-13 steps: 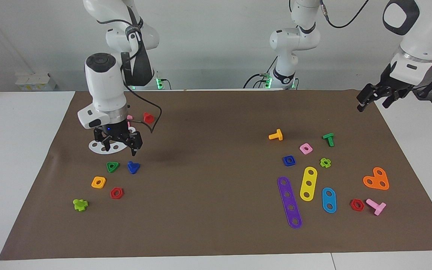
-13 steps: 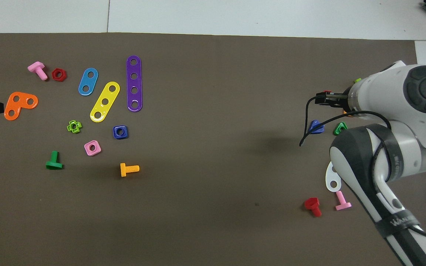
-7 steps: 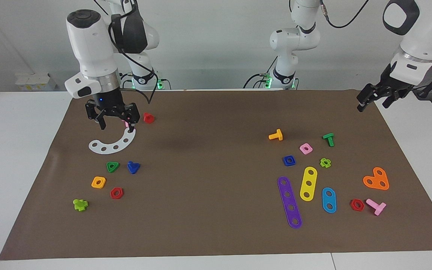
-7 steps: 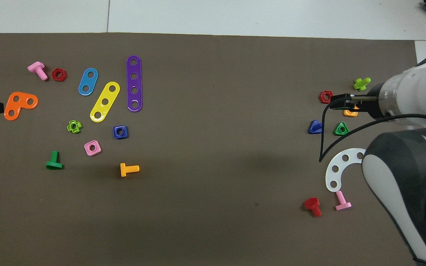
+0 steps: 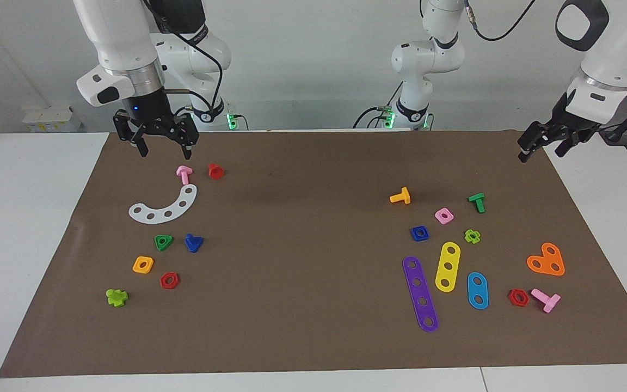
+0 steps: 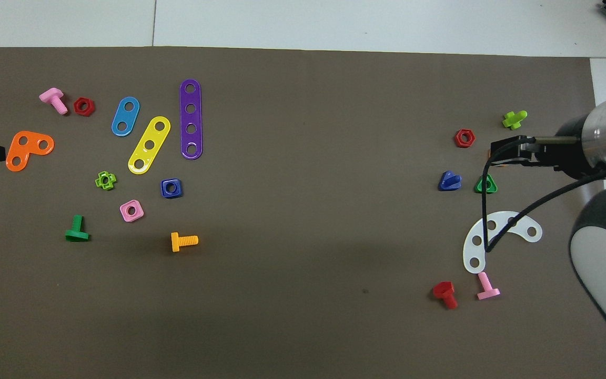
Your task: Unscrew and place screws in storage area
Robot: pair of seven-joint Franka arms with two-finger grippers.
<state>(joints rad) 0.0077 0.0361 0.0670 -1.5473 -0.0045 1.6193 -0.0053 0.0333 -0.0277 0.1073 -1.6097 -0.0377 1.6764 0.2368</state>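
one screw (image 5: 193, 243): small, light, hard, slick; grab its flat head
right tool (image 5: 163, 142): open, empty, over the counter
left tool (image 5: 542, 142): waited, open, empty

One camera sits high across the desk (image 5: 30, 228), facing the robots and taking in both arm bases, the back wall and the whole brown mat (image 5: 313, 326). The other hangs above the robots' end, looking steeply down and forward, closer in. They're half a turn apart, and both share the mat (image 6: 303, 326) with its scattered pieces.
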